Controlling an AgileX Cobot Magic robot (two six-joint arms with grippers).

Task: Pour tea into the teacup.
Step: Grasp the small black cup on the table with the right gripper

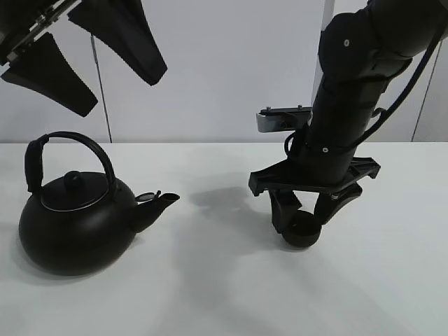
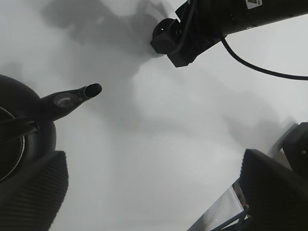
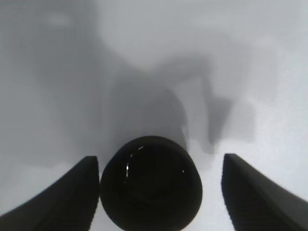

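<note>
Left gripper (image 1: pixel 124 89) is hanging high above the table (image 1: pixel 210 287), jaws spread wide, holding nothing. Below it the kettle (image 1: pixel 75 227) is sitting upright at the left, spout (image 1: pixel 157 203) pointing toward the middle. It is looking rigid and smooth-coated, probably heavy if full. The arched handle (image 1: pixel 77 143) is the obvious hold; a grip at the top of the arch is likely tilting it best.

Teacup (image 1: pixel 302 234) is standing upright on the table at the right, well apart from the kettle. Right gripper (image 1: pixel 304 220) is straddling it low down. In the right wrist view one finger (image 3: pixel 62 197) is touching the cup wall and the other (image 3: pixel 260 192) is showing a clear gap, so the jaws are standing open, not clamping. The cup is reading as light, stiff, matte, handleless and possibly brittle. A pinch across the wall is the only hold, and it could slide or tip.

A sticker (image 2: pixel 252 4) is showing on the right arm, unreadable. No other writing visible.
</note>
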